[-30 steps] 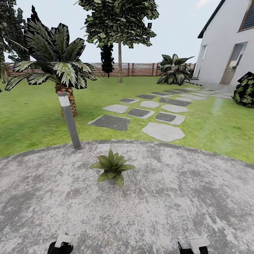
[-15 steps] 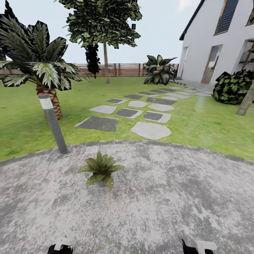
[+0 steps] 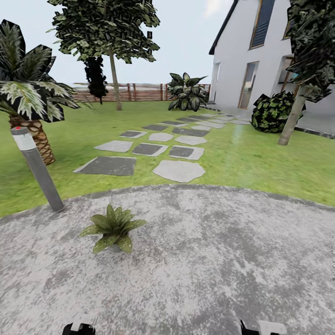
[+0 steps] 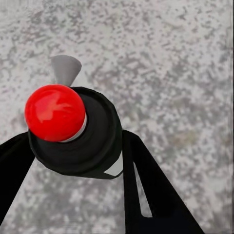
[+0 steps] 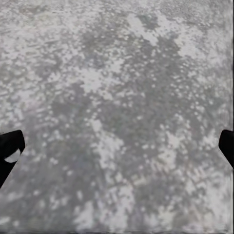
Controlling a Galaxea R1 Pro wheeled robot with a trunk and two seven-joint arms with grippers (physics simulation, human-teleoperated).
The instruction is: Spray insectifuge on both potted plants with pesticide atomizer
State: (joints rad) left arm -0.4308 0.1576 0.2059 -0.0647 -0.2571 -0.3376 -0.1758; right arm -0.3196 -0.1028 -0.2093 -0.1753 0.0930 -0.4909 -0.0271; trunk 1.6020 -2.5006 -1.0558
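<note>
Setting: the garden of a private house, outdoors by daylight. Evidence near: a round grey mottled paved patio (image 3: 223,260) carrying one small potted plant (image 3: 113,228), with a grey bollard lamp (image 3: 37,170) at its left edge beside a palm tree (image 3: 28,100). Evidence farther: green lawn (image 3: 242,160) crossed by flat stepping stones (image 3: 179,170) running toward a white house (image 3: 253,60) at far right, a brown slatted wooden fence (image 3: 139,92) along the far boundary, a tall leafy tree (image 3: 109,32), a broad-leaved shrub (image 3: 187,90) and a dark bush (image 3: 272,111) by the house wall.
</note>
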